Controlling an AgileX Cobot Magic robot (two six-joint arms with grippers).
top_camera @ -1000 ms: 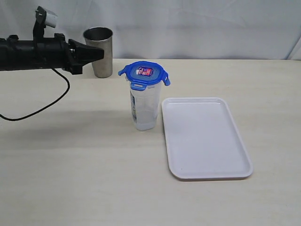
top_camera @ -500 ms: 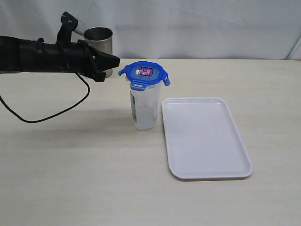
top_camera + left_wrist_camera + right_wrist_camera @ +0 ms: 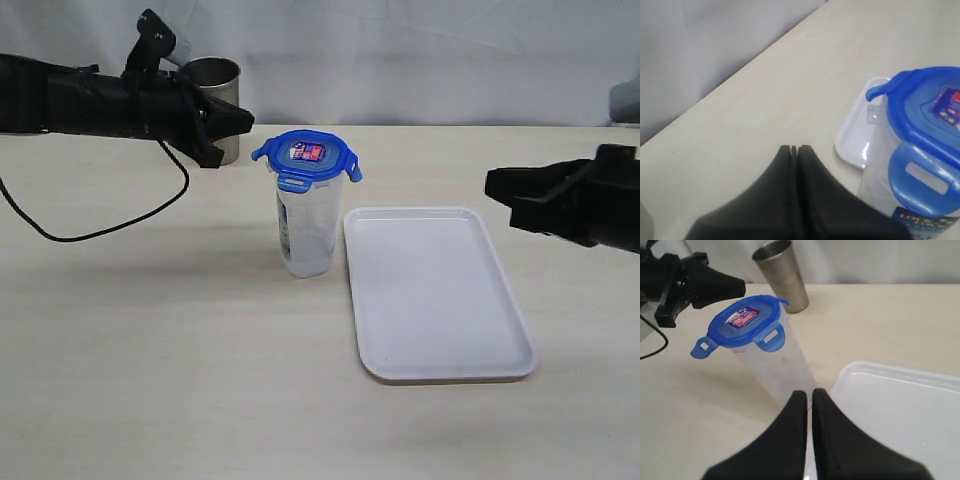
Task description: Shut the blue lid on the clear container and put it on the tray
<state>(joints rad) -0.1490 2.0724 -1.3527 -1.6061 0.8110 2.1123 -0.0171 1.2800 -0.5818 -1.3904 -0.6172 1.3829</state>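
The clear container (image 3: 306, 225) stands upright on the table just left of the white tray (image 3: 437, 292). The blue lid (image 3: 306, 155) rests on top of it, its flaps sticking outward. My left gripper (image 3: 248, 121) hovers shut just left of the lid, at about lid height, holding nothing. My right gripper (image 3: 490, 184) is shut and empty above the tray's right edge. The left wrist view shows the lid (image 3: 932, 131) beside the shut fingertips (image 3: 794, 148). In the right wrist view the lid (image 3: 742, 321) and container (image 3: 775, 367) lie beyond the shut gripper (image 3: 808, 391).
A steel tumbler (image 3: 214, 108) stands at the back behind my left gripper, also seen in the right wrist view as a tumbler (image 3: 781, 275). A black cable (image 3: 100, 232) loops from the left arm over the table. A white backdrop closes the far side.
My left arm has moved right toward the lid. My right arm has entered from the right, above the tray's edge. Container, lid and tray have stayed put.
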